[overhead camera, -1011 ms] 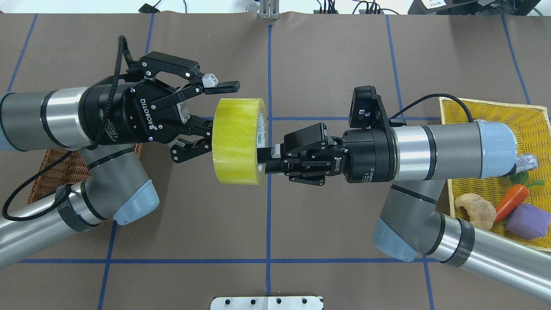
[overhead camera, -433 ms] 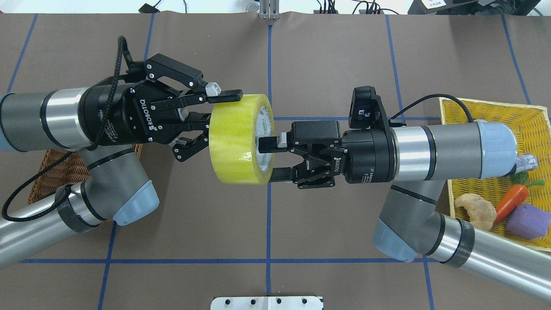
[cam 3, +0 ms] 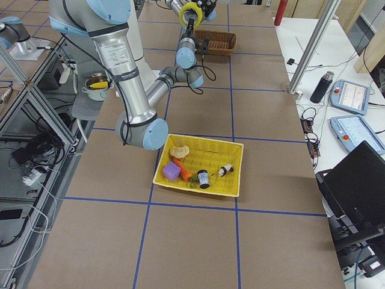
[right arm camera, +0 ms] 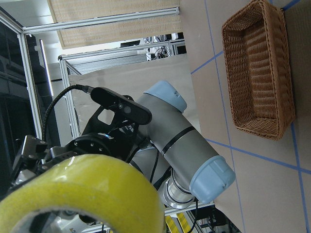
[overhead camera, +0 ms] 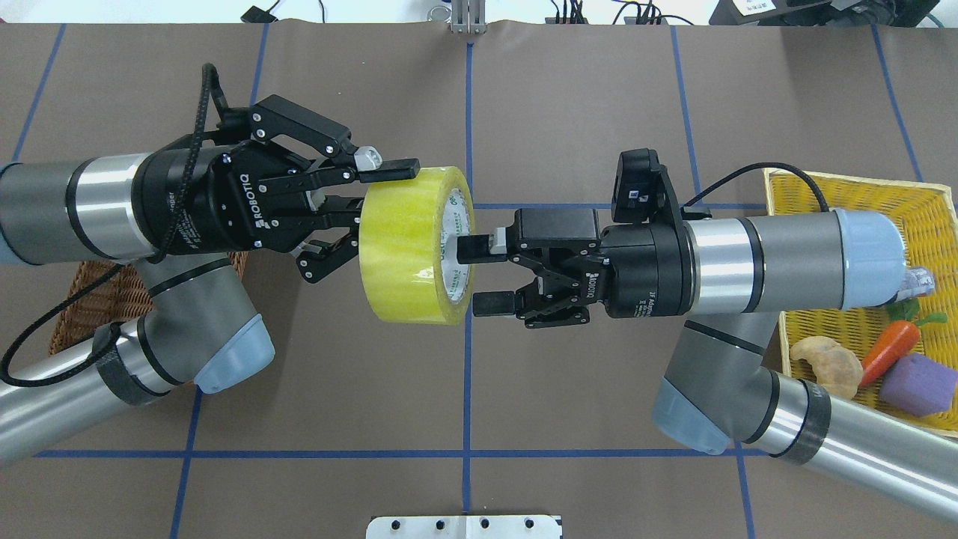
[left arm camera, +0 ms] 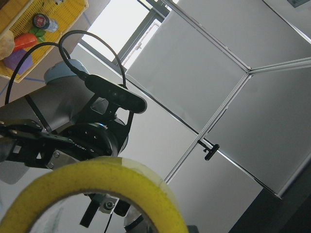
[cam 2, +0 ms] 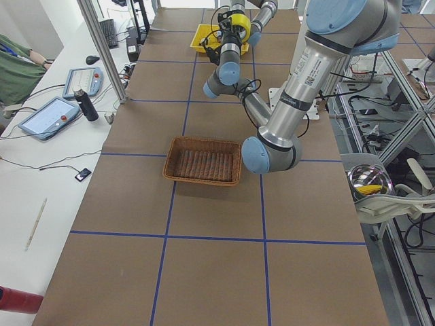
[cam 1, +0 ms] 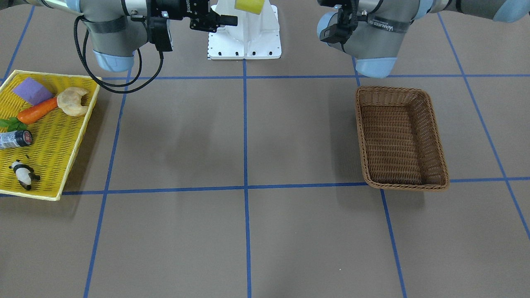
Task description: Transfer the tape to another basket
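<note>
The yellow tape (overhead camera: 408,247) hangs in mid-air over the table's centre, its core facing right. My left gripper (overhead camera: 374,191) is shut on the roll's wall, with one finger (overhead camera: 389,166) on the outer rim. My right gripper (overhead camera: 480,275) is open just right of the roll, with its jaws apart and clear of the core. The tape also fills the foot of the left wrist view (left arm camera: 97,194) and of the right wrist view (right arm camera: 82,194). The brown wicker basket (cam 1: 397,90) stands empty on the table, and it shows partly under my left arm in the overhead view (overhead camera: 90,299).
A yellow mesh tray (overhead camera: 928,217) at the table's right end holds a croissant (overhead camera: 827,363), a carrot (overhead camera: 891,348), a purple block (overhead camera: 917,383) and small items. The white robot base plate (cam 1: 244,45) is at the table's near edge.
My left gripper has closed on the tape. My right gripper has let go of the roll, opened and drawn back a little to the right. The roll has hardly moved.
</note>
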`<action>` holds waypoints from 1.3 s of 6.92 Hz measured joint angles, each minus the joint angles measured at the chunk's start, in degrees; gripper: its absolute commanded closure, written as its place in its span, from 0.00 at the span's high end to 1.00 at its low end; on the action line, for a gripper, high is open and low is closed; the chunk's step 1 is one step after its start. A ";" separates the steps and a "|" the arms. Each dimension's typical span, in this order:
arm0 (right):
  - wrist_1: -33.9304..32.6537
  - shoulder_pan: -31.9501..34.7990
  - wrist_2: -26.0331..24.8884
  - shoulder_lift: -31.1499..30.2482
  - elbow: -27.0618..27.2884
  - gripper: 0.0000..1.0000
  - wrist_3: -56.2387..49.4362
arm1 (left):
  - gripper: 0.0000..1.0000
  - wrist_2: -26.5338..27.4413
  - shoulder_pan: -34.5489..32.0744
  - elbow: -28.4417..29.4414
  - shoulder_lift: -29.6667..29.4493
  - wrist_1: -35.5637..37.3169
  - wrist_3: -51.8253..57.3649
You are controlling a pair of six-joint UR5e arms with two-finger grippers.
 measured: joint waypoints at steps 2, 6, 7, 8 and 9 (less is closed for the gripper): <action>0.51 3.57 4.20 -1.69 0.10 1.00 -0.05 | 0.00 -0.39 -0.03 -1.61 1.83 0.02 -0.08; -0.73 15.47 8.54 -4.04 -2.08 1.00 -10.43 | 0.00 -1.98 -2.88 -1.63 5.10 1.04 17.60; -3.26 19.22 8.56 -4.25 -2.81 1.00 -12.67 | 0.00 -4.03 -6.78 -1.76 6.18 4.77 23.87; -7.16 23.19 8.58 -4.35 -3.28 1.00 -15.62 | 0.00 -8.39 -12.05 -2.18 6.52 11.00 32.02; -12.82 26.90 8.61 -4.34 -3.67 1.00 -20.99 | 0.00 -12.17 -16.47 -2.99 6.78 18.09 42.04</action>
